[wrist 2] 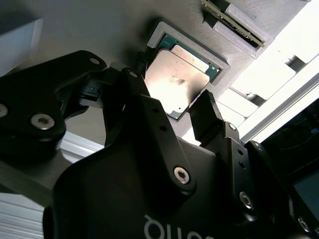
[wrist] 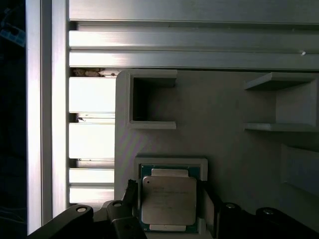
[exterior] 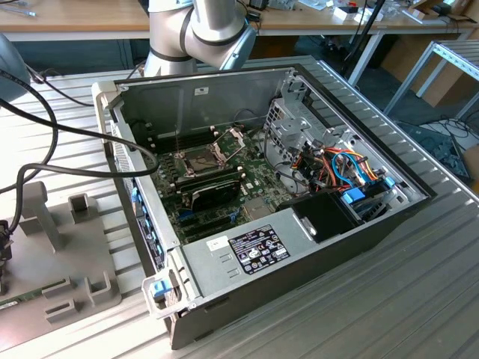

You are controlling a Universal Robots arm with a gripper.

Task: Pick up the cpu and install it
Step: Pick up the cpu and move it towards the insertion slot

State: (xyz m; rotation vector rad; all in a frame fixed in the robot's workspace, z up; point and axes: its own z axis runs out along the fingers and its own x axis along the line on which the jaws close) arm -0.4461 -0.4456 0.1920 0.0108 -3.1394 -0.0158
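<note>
End effector [wrist 2: 169, 94] fingers apart, straddling cpu [wrist: 168, 199], which lies flat in grey holder [wrist: 172, 162] recess. Judgement: keep centred and level, grip opposite edges gently, avoid tilting chip

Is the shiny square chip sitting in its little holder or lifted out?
In. The cpu lies flat inside the raised frame of the grey holder; the open gripper straddles it.

cpu [wrist: 168, 200] in grey holder [wrist: 224, 149], hand [wrist: 169, 196] seemingly astride
</note>
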